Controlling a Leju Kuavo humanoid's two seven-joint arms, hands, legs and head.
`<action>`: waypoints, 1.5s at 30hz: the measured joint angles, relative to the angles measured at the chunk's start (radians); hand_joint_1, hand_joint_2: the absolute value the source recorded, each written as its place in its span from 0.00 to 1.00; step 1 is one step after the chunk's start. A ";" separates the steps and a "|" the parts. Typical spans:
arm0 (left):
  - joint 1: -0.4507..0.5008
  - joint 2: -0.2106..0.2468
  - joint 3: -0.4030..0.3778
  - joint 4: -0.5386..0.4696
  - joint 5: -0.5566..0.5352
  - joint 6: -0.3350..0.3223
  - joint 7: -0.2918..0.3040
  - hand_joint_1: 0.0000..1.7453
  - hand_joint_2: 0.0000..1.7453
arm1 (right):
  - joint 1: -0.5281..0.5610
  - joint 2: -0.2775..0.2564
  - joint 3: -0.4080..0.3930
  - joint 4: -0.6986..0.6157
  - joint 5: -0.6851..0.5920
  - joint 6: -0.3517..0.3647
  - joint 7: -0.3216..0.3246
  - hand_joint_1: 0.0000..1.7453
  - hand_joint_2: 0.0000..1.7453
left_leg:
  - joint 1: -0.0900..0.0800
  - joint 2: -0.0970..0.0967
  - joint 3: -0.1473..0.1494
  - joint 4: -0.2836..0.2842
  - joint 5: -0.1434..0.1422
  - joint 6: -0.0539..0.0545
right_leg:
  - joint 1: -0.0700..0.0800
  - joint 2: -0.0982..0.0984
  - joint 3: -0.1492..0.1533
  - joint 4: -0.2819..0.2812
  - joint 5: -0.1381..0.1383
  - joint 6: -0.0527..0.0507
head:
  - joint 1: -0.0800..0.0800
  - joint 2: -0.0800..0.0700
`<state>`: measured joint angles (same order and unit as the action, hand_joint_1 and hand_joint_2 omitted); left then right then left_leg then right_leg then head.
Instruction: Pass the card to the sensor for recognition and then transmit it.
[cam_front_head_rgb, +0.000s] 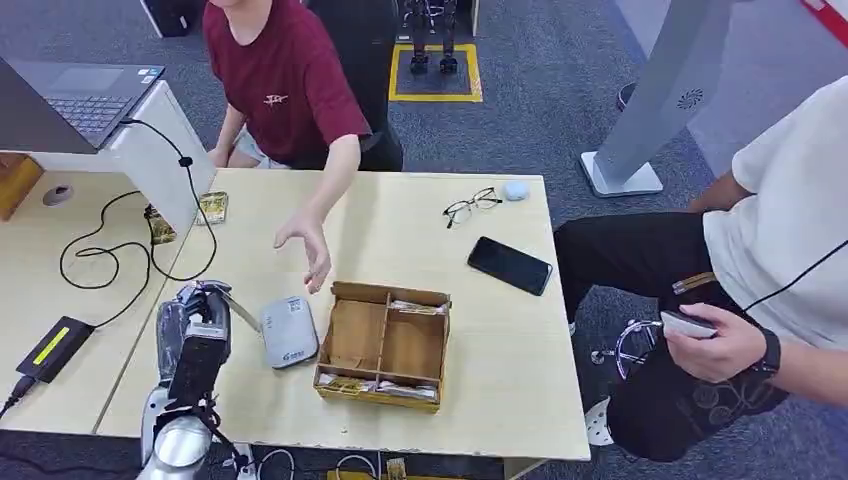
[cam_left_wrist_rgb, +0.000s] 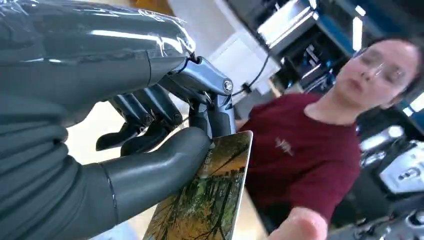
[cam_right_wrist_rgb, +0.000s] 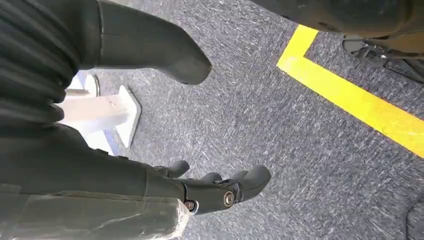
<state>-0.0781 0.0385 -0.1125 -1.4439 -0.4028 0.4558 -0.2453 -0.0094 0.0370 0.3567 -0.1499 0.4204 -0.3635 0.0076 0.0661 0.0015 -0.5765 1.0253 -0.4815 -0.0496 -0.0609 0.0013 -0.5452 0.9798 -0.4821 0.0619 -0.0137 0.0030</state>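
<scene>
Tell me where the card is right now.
The card is pinched in the left robot hand, held above the table's left part in the head view, just left of the grey sensor and near the person's outstretched hand.

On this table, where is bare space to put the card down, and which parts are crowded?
Free: the tabletop between the wooden box and the black phone, and the stretch between the person's hand and the glasses. Crowded: around the grey sensor, hemmed in by the left hand holding the card, the box and the person's hand.
</scene>
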 joint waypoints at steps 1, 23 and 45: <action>-0.009 -0.001 0.000 0.004 -0.003 0.002 -0.001 1.00 1.00 | -0.001 0.000 0.001 0.000 0.000 0.000 0.000 0.00 1.00 | 0.000 0.000 0.000 0.000 0.000 0.000 | 0.000 0.000 0.000 0.000 0.000 0.000 | 0.000 0.000; -0.131 -0.008 0.071 0.164 -0.116 0.229 -0.122 1.00 1.00 | -0.005 0.000 0.039 -0.008 0.039 0.019 0.000 0.00 1.00 | 0.000 0.000 0.000 0.000 0.000 0.000 | 0.000 0.000 0.000 0.000 0.000 0.000 | 0.000 0.000; -0.014 0.025 -0.026 -0.005 0.059 -0.186 -0.164 0.00 1.00 | 0.005 0.001 0.035 -0.008 0.002 0.002 -0.016 0.00 1.00 | 0.000 0.001 0.000 0.000 0.000 0.000 | 0.000 0.001 -0.001 0.000 0.000 0.000 | 0.000 0.000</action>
<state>-0.0917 0.0634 -0.1382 -1.4494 -0.3435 0.2701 -0.4090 -0.0047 0.0378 0.3922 -0.1579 0.4219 -0.3620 -0.0084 0.0659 0.0026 -0.5767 1.0254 -0.4817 -0.0493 -0.0610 0.0023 -0.5461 0.9799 -0.4821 0.0619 -0.0141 0.0031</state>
